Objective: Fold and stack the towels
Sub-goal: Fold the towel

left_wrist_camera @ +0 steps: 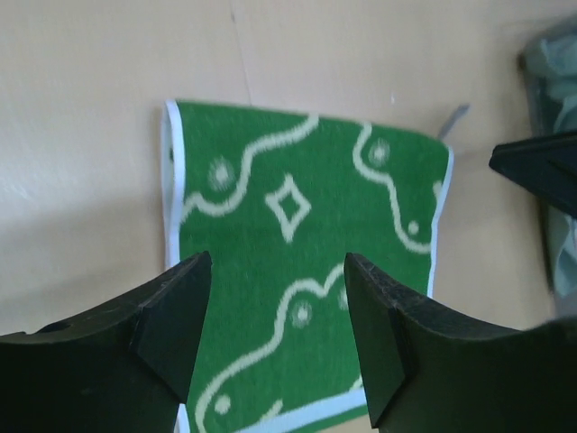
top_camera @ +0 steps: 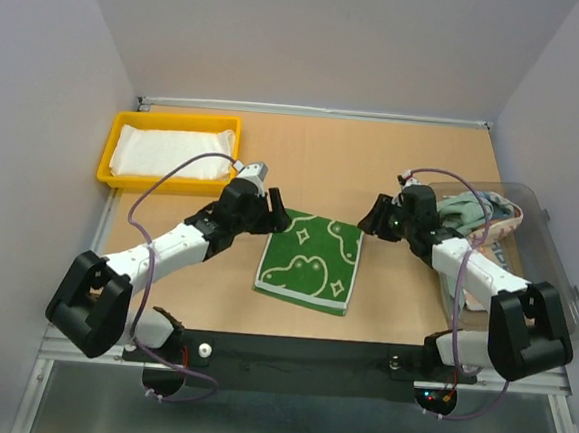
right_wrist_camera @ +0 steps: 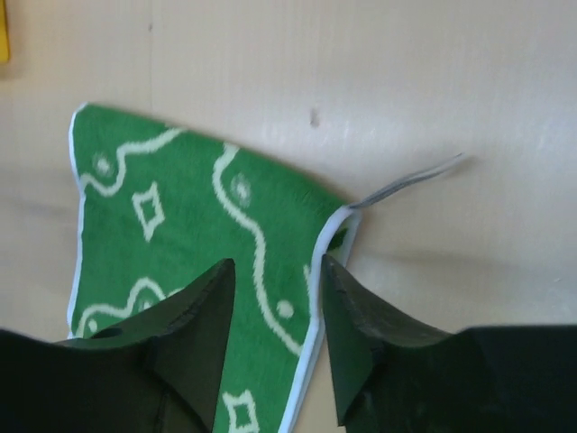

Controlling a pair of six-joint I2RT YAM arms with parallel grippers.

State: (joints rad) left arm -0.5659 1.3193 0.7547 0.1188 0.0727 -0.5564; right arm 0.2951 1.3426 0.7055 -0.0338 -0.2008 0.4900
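Bright, even light covers the tabletop [top_camera: 324, 159]; shadows are soft and faint. Both wrist views are slightly blurred (marks on the green towel [left_wrist_camera: 343, 234] smear).

Dark green towel [left_wrist_camera: 297, 225], white squiggles and white border, lies flat on tan table [left_wrist_camera: 90, 135]. Left gripper [left_wrist_camera: 275, 271] hovers over one end, fingers [left_wrist_camera: 171, 316] spread apart. Pale cloth [left_wrist_camera: 554, 63] blurred at right.

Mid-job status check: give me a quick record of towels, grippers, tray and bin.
green towel: flat on table, centre
left gripper: open, empty, over its far left corner
right gripper: open, empty, over its far right corner
white towel: lying in the tray
bin: far right, crumpled towels inside
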